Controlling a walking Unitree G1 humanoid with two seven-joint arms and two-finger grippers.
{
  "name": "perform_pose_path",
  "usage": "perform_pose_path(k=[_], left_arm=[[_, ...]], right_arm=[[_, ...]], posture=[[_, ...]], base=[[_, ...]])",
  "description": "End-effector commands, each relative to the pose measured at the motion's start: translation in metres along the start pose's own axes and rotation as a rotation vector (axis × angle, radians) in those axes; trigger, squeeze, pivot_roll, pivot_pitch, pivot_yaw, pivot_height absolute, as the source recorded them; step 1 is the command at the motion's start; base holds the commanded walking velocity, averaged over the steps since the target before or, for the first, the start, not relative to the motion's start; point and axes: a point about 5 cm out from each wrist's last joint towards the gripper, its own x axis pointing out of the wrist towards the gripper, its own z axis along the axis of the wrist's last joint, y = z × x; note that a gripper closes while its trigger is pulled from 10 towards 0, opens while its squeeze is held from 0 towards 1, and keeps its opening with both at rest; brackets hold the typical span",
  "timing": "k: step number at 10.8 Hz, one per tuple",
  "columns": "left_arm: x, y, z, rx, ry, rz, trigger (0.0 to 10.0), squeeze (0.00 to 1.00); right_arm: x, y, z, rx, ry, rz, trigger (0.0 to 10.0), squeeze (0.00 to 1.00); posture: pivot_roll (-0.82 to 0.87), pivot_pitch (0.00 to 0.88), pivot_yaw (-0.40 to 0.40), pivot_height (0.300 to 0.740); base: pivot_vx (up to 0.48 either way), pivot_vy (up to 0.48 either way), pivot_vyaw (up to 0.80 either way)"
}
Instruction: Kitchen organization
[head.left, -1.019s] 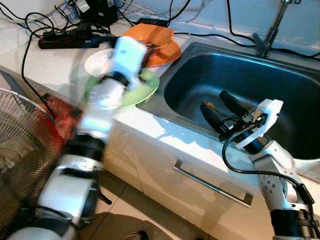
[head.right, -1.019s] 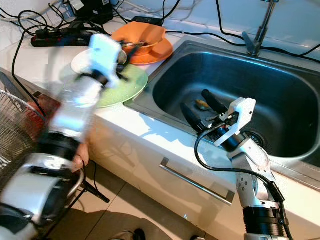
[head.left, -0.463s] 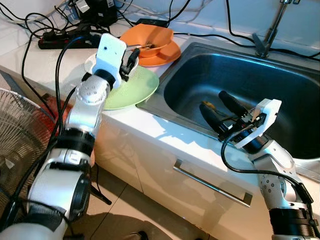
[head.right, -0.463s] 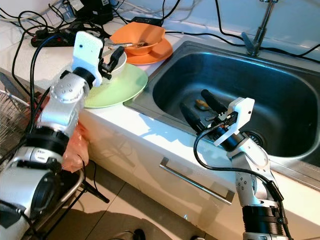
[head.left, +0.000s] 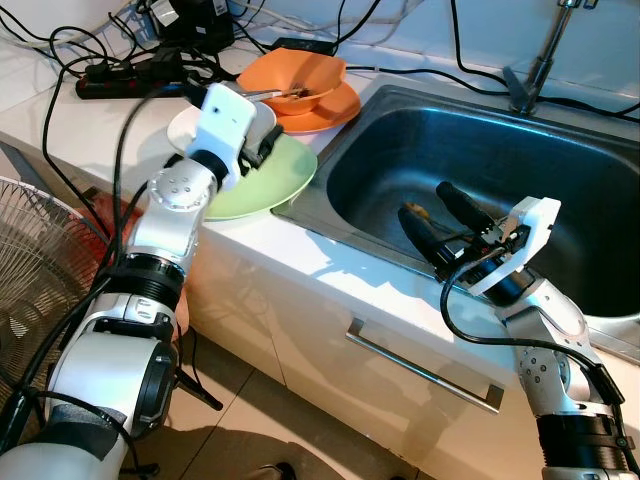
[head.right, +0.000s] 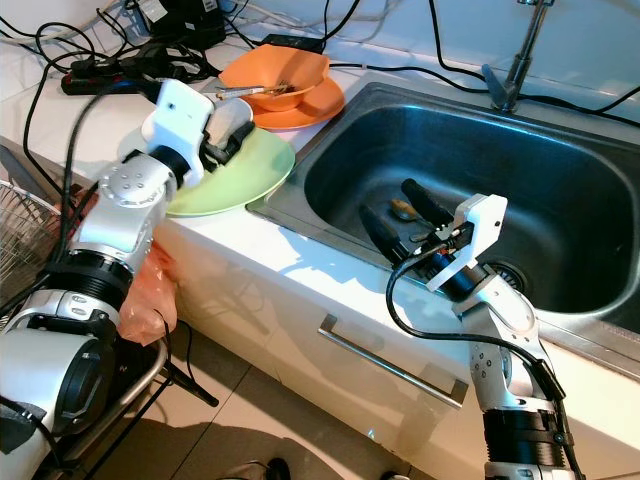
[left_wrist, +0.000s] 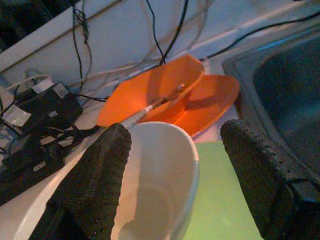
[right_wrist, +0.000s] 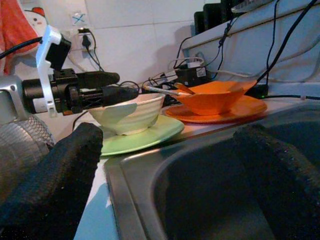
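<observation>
A steel sink (head.left: 560, 130) takes up the upper right of the left eye view. Over its near rim hangs the right gripper (head.left: 432, 215), fingers spread and empty. Upper left, a green plate (head.left: 285, 175) carries a white bowl (left_wrist: 160, 185); the left gripper (left_wrist: 172, 175) straddles the bowl's rim, fingers apart.

A white counter (head.left: 330, 270) is running along a white tiled wall (right_wrist: 130, 30), with a steel sink (head.left: 560, 150) sitting in it and a tap (head.left: 540, 60) standing behind. Below, a cabinet handle (head.left: 425, 372) is catching light above the tan tiled floor (head.left: 260, 420).
</observation>
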Motion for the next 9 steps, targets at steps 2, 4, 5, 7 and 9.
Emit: perform_pose_path(k=[2, 4, 5, 7, 9], left_arm=[[0.0028, 0.0050, 0.0031, 0.042, 0.046, -0.010, 10.0, 0.00], [0.0043, 0.0068, 0.0072, 0.072, 0.069, 0.003, 10.0, 0.00], [0.0059, 0.0085, 0.0113, 0.074, 0.080, 0.014, 10.0, 0.00], [0.0072, 0.0065, 0.0060, 0.059, 0.135, 0.014, 10.0, 0.00], [0.0071, 0.0035, 0.0023, 0.055, 0.169, 0.007, 10.0, 0.00]], right_arm=[[-0.0055, 0.0022, -0.0188, 0.060, 0.040, -0.016, 10.0, 0.00], [-0.0054, 0.0026, -0.0189, 0.061, 0.040, -0.014, 10.0, 0.00], [-0.0053, 0.0028, -0.0192, 0.062, 0.042, -0.013, 10.0, 0.00], [-0.0044, 0.0032, -0.0193, 0.063, 0.042, -0.010, 10.0, 0.00], [-0.0046, 0.0033, -0.0195, 0.063, 0.042, -0.011, 10.0, 0.00]], posture=[[0.02, 0.098, 0.117, 0.740], [0.02, 0.097, 0.115, 0.740], [0.02, 0.097, 0.115, 0.740], [0.02, 0.098, 0.116, 0.740], [0.02, 0.098, 0.116, 0.740]], base=[[0.000, 0.000, 0.00], [0.000, 0.000, 0.00], [0.000, 0.000, 0.00], [0.000, 0.000, 0.00], [0.000, 0.000, 0.00]])
